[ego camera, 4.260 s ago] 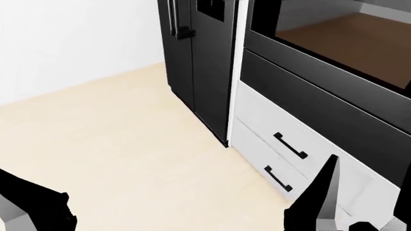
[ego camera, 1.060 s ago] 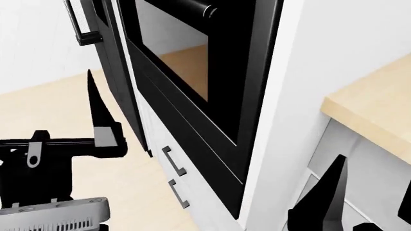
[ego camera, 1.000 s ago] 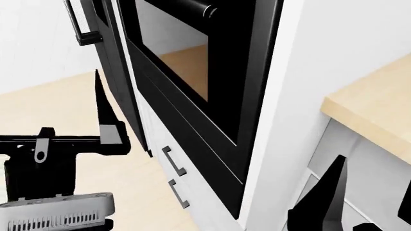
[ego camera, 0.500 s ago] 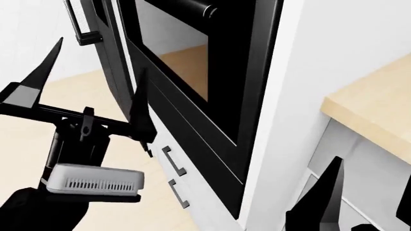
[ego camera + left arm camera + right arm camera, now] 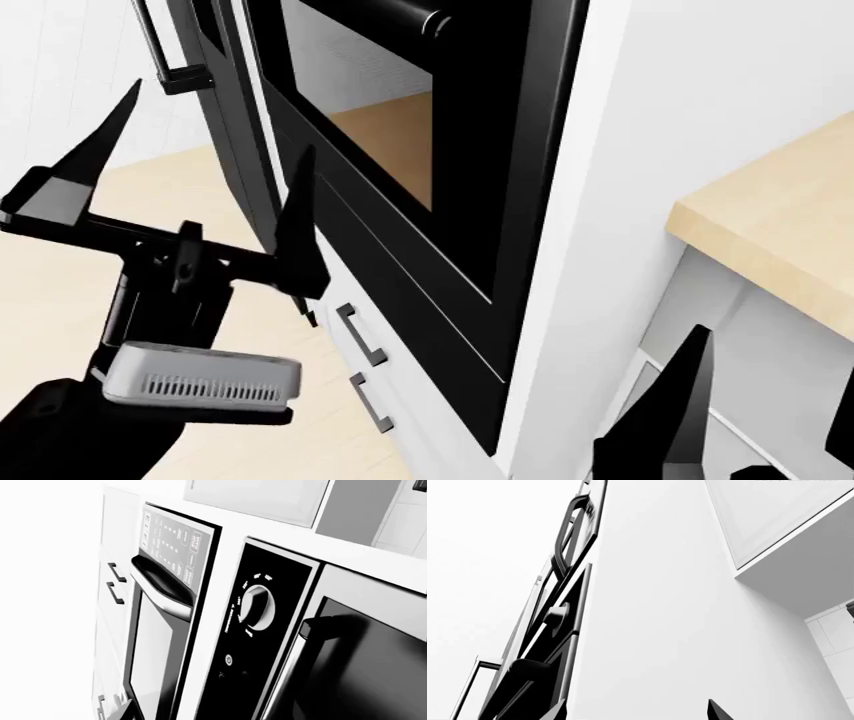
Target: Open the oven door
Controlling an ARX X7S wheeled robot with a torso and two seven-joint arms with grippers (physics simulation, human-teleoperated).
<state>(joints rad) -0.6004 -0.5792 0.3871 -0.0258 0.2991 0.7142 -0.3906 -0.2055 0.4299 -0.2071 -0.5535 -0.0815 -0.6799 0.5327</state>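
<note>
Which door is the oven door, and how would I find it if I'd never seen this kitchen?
Find the tall white cabinet column beside the wooden countertop. The oven door is the glossy black door set in its front, above the white drawers. Unlike the plain black panel just beneath it, it has a big tinted window and a bar handle along its top.

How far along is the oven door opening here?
Done: only the approach; the oven door sits shut, flush in its frame. In hand: the left gripper, open, is raised beside the door, below its handle. Left: grasp the handle and pull the door open. The right gripper hangs low, open.
</note>
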